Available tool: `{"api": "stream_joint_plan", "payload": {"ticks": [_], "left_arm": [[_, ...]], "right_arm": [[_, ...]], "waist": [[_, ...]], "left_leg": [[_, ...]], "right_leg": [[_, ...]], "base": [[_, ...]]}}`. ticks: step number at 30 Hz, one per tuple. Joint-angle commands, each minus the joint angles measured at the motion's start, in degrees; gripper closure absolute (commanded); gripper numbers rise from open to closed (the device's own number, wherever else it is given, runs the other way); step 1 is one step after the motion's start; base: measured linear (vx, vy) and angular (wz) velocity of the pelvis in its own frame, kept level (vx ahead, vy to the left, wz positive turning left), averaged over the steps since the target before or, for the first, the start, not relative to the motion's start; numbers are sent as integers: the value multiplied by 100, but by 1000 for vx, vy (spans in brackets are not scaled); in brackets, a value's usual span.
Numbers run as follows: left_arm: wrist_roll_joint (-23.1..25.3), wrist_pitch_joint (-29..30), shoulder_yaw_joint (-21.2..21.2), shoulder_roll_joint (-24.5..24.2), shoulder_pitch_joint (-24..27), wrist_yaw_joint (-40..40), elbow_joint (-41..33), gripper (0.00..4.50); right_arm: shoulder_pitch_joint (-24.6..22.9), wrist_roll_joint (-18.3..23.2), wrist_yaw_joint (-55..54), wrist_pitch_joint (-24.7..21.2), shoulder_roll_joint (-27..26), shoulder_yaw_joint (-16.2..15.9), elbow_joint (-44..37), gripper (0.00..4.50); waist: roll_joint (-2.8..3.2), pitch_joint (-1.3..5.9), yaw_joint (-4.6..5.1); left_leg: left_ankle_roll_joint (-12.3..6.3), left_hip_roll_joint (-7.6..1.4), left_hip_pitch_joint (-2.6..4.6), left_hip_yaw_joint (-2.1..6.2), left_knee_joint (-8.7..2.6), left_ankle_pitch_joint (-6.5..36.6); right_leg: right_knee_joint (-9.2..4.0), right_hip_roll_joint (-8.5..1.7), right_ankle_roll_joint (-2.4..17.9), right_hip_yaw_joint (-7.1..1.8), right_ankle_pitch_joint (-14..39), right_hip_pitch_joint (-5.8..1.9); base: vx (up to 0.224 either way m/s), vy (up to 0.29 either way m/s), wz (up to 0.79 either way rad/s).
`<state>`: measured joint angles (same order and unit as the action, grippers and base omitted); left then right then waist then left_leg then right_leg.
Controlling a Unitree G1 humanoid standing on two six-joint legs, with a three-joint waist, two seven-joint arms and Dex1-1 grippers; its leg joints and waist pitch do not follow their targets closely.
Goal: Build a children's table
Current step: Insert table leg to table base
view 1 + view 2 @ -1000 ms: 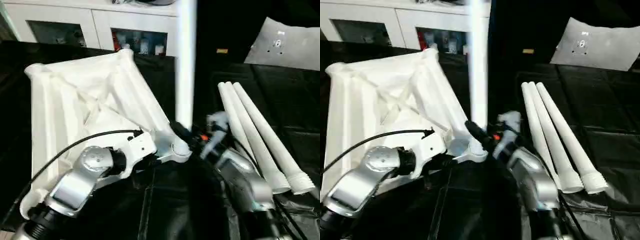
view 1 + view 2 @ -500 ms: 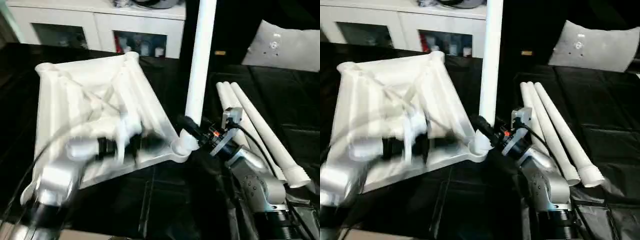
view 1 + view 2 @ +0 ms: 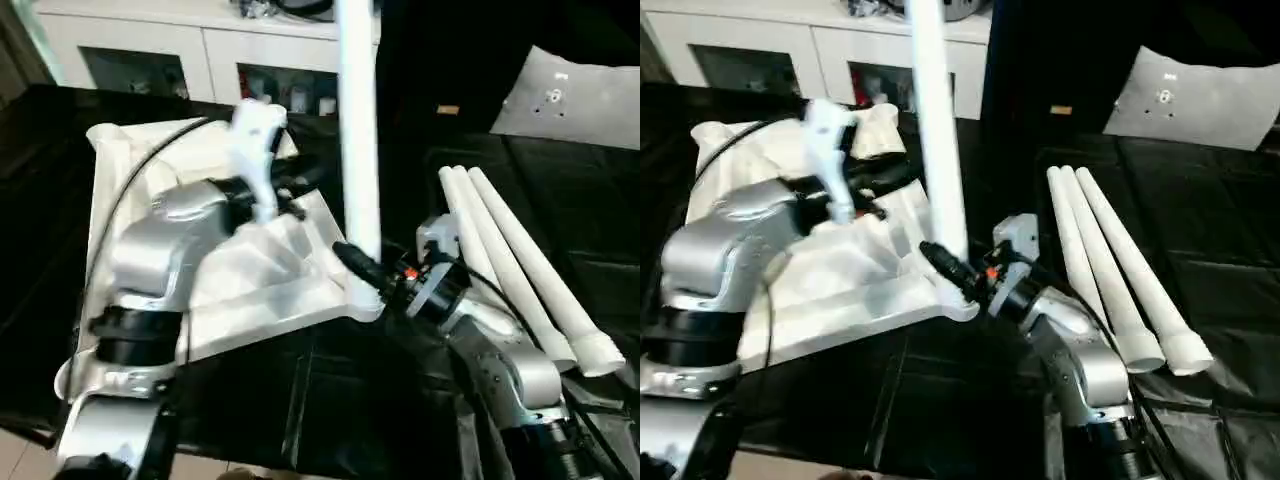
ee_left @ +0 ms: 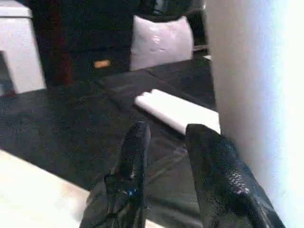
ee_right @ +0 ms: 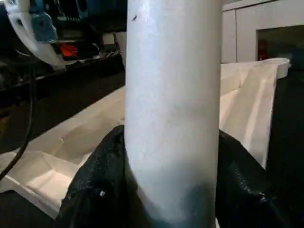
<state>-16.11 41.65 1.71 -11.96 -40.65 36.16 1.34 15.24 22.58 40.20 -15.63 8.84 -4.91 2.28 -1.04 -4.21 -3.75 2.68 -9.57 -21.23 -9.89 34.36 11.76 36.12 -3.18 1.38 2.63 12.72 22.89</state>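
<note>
The upright leg (image 3: 358, 150), probably light, stiff and slippery, is clamped near its base by the right gripper (image 3: 362, 272) at the tabletop's (image 3: 270, 280) corner socket; the left gripper (image 4: 166, 156) is parted, empty, beside it.

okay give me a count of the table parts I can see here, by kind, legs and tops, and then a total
Loose legs lying on the black surface: 3
Upright leg standing in the tabletop's corner socket: 1
Tabletop, ribbed underside up: 1
Total: 5 parts
</note>
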Motion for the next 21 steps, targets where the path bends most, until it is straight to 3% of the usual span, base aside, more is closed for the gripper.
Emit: {"api": "stream_joint_plan", "payload": {"ticks": [1,6,21], "left_arm": [[-170,101,245,47,-108,195,-219,303],[-516,407,455,56,-88,513,-655,303],[-457,315,1092,-43,22,755,-1081,303]], "right_arm": [[0,-95,-26,58,56,-37,-121,260],[35,-301,-134,155,140,-85,5,260],[237,-652,-344,148,216,-130,282,260]], "waist": [[32,440,-38],[19,444,-41],[9,458,-28]], "left_leg": [[-504,-326,28,116,-317,-115],[-436,-332,32,109,-316,-27],[-404,-322,34,106,-301,-49]], "right_leg": [[-319,-500,1546,-299,-767,-398],[-320,-500,1575,-299,-614,-403],[-318,-479,1482,-294,-519,-411]], "base": [[0,0,0],[0,0,0],[0,0,0]]}}
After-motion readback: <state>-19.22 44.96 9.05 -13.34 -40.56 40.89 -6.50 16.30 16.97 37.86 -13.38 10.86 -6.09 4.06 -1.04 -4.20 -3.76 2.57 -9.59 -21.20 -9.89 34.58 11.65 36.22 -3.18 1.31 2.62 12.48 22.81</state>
